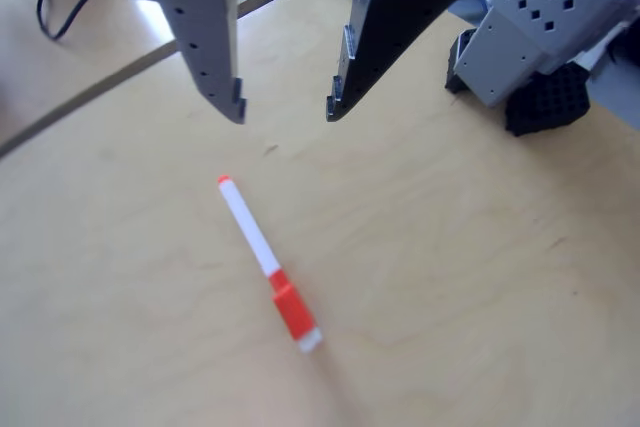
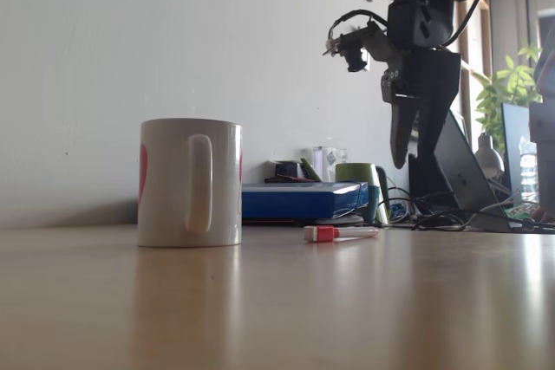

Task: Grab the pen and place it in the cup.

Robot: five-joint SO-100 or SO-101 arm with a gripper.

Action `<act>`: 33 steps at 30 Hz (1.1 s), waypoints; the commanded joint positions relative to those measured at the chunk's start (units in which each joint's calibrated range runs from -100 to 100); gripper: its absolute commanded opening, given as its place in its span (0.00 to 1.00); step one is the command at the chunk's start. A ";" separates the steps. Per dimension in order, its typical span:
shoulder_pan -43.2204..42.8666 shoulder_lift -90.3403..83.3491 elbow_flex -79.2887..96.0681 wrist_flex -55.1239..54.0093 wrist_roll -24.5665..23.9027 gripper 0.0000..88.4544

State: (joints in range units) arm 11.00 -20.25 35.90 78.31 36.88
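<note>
Other view shows the pen [image 1: 268,263] lying flat on the wooden table [image 1: 480,287], its long axis diagonal, red cap toward lower right. Above it hangs the gripper [image 1: 285,112], jaws part open, holding nothing.

We see pale wooden tabletop [image 1: 480,277], smooth, faint grain, dull sheen in fixed view; slim white plastic marker with red-orange cap [image 1: 267,263], smooth, slightly glossy; white ceramic mug with loop handle [image 2: 190,183], glazed, glossy; two-finger plastic gripper [image 1: 285,110], one finger grey and matt, other black with ridged edge; grey perforated plastic housing [image 1: 535,22], matt; black lattice-textured plastic base [image 1: 548,102], rough; blue flat box [image 2: 299,200], we judge it smooth, semi-gloss
</note>
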 commanded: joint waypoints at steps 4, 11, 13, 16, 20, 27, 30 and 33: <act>-4.03 2.99 -4.71 -2.22 0.27 0.28; -7.78 9.22 -8.88 -7.21 -0.15 0.27; -7.78 11.54 -9.78 -8.93 -0.20 0.27; -7.87 15.52 -9.96 -11.94 0.16 0.27; -6.62 20.00 -9.96 -16.76 0.27 0.27; -5.78 21.58 -9.60 -15.81 1.79 0.27; -5.61 21.66 -9.60 -12.97 3.68 0.27; -5.53 21.75 -9.87 -12.37 3.74 0.27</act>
State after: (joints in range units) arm 5.02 1.56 28.10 65.17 40.11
